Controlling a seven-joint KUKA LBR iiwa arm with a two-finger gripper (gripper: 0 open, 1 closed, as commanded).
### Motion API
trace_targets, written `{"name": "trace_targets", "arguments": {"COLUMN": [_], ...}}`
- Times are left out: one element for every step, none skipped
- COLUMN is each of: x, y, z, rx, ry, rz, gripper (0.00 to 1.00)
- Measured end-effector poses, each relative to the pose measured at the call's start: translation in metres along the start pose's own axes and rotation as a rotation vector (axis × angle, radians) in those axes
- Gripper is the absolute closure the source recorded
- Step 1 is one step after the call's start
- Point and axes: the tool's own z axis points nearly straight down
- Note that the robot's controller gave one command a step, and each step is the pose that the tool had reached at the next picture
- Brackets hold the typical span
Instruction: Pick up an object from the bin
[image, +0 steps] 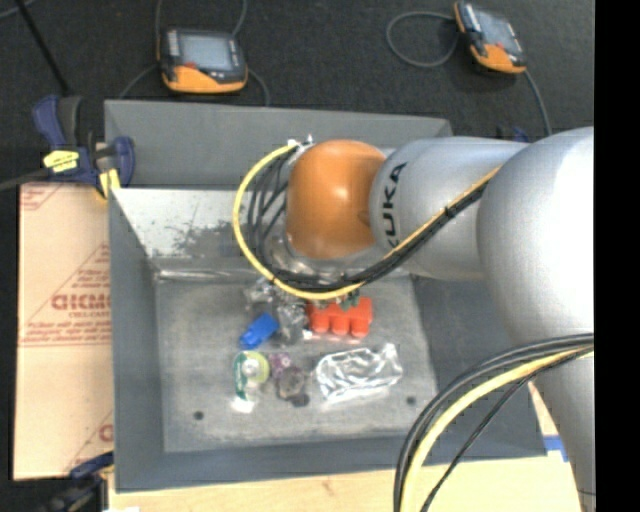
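Blue piece (260, 330), small and roughly cylindrical, lies near the middle of the bin floor, just below and to the left of the gripper (283, 310). Its long axis runs slantwise, from lower left up to upper right, with the upper end pointing at the gripper. Whether the two touch cannot be told, nor whether the gripper is open or closed, because the orange cover (330, 200) and looped cables (252, 205) on the wrist hang over it.

Just right of the gripper sits a red block (340, 318) with a lumpy lower edge, lying crosswise. Below the blue piece are a green and white thing (250, 372) and, beside it to the right, a dark lump (291, 384). Further right lies a crumpled foil wrapper (358, 370), its length running left to right.

All five things crowd together in the centre. Bare floor surrounds them: a broad stretch to the left, a narrower strip along the near edge, and some room to the right of the wrapper. The bin (135, 330) has sloping grey walls; the far wall, scuffed, rises close behind the gripper, and the arm fills the space above the right side.
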Motion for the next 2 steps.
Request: {"name": "trace_targets", "arguments": {"x": [-0.014,0.031], "y": [-0.027,0.013], "z": [-0.116,-0.220], "rx": [0.007,0.005], "ry": [-0.008,-0.006], "rz": [0.013,0.015], "gripper": [1.00,1.00]}}
